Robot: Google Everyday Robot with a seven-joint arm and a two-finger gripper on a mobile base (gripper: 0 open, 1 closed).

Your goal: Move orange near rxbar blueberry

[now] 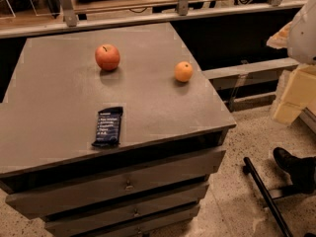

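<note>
Grey bench [59, 98], orange [183, 71] back right, apple [107, 57] left, rxbar [108, 127] front, our gripper at the right edge, open and empty.

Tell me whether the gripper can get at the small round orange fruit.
Likely yes: the small round orange fruit sits uncovered near the grey tabletop's right edge, apart from the red apple. The gripper is in view and open, but reach is unconfirmed.

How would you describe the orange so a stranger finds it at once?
The gripper is in view at the right edge. On the grey cabinet top, look near the far right edge. The orange is the small uniformly orange fruit there, smaller than the stemmed red apple to its left.
</note>
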